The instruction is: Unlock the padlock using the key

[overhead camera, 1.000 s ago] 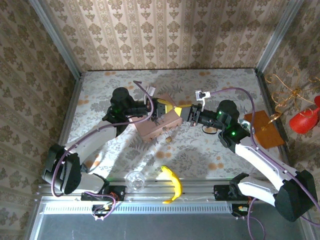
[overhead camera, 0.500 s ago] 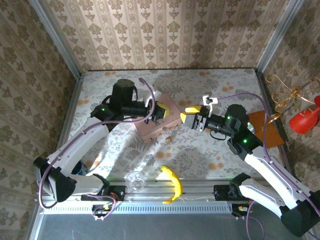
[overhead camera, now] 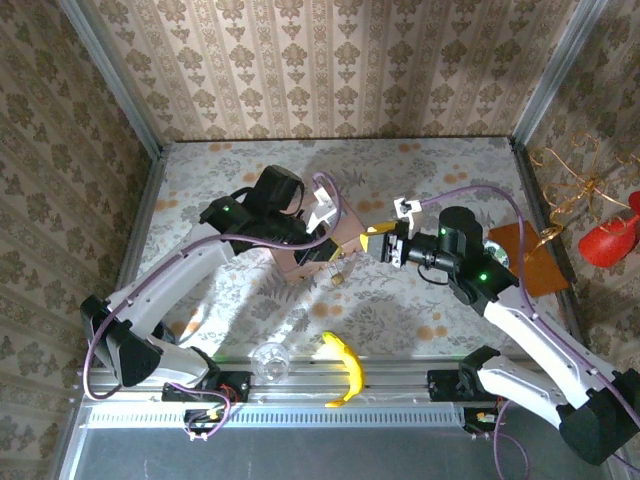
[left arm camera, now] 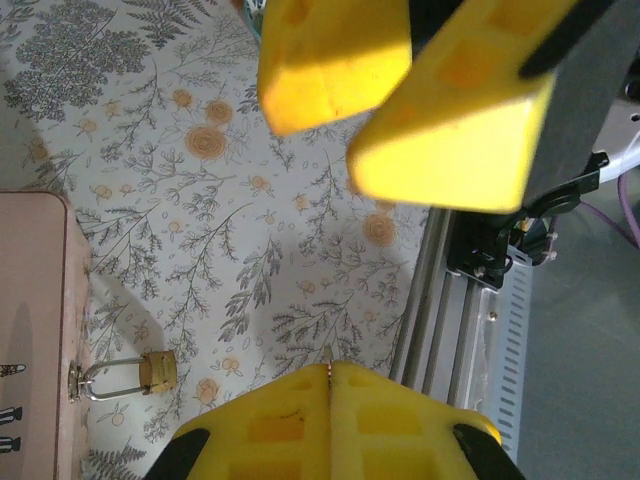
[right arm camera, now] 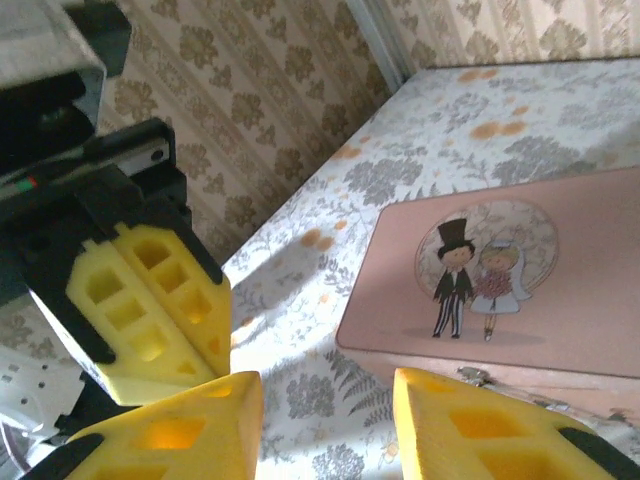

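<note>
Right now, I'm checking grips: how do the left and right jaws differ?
The left gripper has its jaws pressed shut; the right gripper has them apart. The left pinches a thin sliver, likely the key, at its seam; the right holds nothing. Both have yellow pads and face each other beside the tin.

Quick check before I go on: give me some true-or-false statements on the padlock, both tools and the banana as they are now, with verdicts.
1. The padlock hangs from the hasp on the tin. True.
2. The right tool is shut. False: its fingers stand apart with nothing between them.
3. The left tool is shut. True.
4. The banana lies on the tin. False: it lies at the near table edge, well clear of the tin.
5. A glass stands to the left of the banana in the top view. True.
</note>
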`<act>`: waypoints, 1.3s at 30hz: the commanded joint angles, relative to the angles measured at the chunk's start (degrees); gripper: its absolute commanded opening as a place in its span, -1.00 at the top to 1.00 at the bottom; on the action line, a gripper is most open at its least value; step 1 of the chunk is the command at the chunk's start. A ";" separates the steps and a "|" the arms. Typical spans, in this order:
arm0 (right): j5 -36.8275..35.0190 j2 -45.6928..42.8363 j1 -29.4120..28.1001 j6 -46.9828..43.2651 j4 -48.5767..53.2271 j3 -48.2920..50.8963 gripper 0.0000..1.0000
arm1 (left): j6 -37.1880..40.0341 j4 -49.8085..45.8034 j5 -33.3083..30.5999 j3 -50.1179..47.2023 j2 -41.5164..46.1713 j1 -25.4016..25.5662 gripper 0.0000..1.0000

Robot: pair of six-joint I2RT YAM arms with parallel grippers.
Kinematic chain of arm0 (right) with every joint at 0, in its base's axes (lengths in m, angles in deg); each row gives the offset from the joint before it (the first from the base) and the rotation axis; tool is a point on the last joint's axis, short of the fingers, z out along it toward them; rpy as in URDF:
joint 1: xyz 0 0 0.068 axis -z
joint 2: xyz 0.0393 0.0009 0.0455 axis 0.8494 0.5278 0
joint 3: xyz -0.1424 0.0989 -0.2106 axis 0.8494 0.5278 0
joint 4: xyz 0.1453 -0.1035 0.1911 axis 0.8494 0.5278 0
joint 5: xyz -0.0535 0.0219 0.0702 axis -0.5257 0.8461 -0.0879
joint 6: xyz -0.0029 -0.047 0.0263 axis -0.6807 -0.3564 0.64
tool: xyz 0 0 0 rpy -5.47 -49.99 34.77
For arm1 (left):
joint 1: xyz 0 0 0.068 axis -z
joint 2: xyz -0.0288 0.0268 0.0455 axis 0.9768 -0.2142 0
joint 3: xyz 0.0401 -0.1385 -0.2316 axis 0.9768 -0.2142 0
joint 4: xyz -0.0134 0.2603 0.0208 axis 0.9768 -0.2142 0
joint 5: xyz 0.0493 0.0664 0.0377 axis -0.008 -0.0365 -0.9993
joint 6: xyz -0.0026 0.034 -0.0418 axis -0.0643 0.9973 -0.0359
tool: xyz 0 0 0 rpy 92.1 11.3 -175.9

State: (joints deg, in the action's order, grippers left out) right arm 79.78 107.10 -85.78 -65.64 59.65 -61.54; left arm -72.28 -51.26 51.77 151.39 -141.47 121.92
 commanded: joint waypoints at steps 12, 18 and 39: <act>0.89 3.82 -6.75 -5.45 3.76 -4.07 0.17 | 0.48 1.33 2.59 1.50 -0.24 1.01 1.00; -1.17 3.85 -6.73 -5.24 3.59 -2.98 0.23 | 0.68 1.57 2.19 1.18 0.57 0.94 1.00; -6.52 2.96 -7.72 -4.73 4.61 -0.65 0.31 | 0.14 3.13 4.61 -0.09 1.48 -0.35 1.00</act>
State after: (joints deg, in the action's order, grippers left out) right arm 76.88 110.43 -92.95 -70.07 64.33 -62.96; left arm -72.28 -49.38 53.78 151.39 -141.49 122.12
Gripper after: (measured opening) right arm 0.343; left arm 0.049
